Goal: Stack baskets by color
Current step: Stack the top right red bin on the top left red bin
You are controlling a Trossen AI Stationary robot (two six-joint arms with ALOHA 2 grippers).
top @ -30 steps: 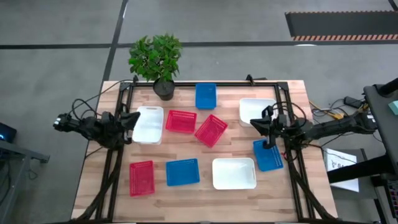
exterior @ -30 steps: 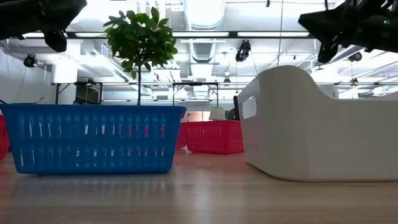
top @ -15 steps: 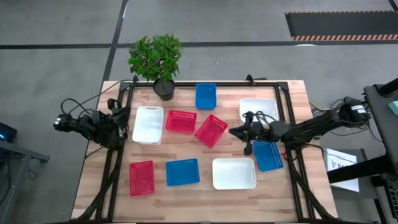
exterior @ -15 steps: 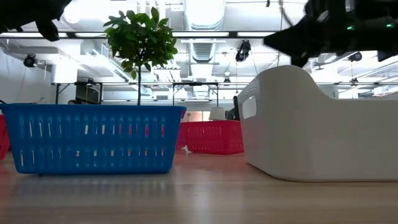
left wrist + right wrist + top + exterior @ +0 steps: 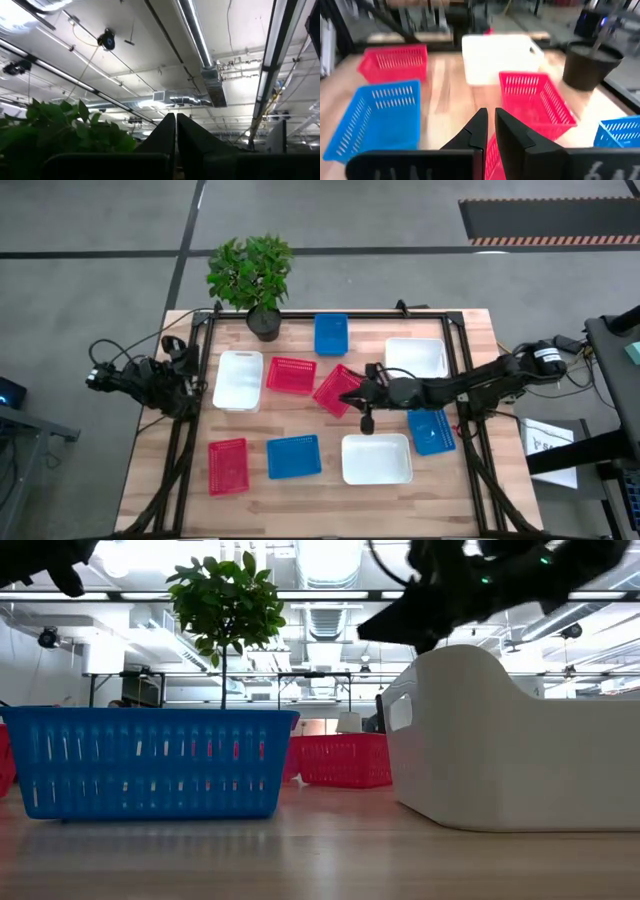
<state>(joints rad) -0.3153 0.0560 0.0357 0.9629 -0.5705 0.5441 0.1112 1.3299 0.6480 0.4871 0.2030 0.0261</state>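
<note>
Left gripper (image 5: 172, 350) sits pulled back at nine o'clock over the table (image 5: 470, 490) edge, fingers pressed together and empty. Right gripper (image 5: 352, 397) reaches in from three o'clock, fingers nearly together on nothing, over the tilted red basket (image 5: 337, 388) at table centre. Around it lie a white basket (image 5: 238, 379), a red basket (image 5: 291, 374), a blue basket (image 5: 294, 456) at seven o'clock and another white basket (image 5: 376, 459) at five.
</note>
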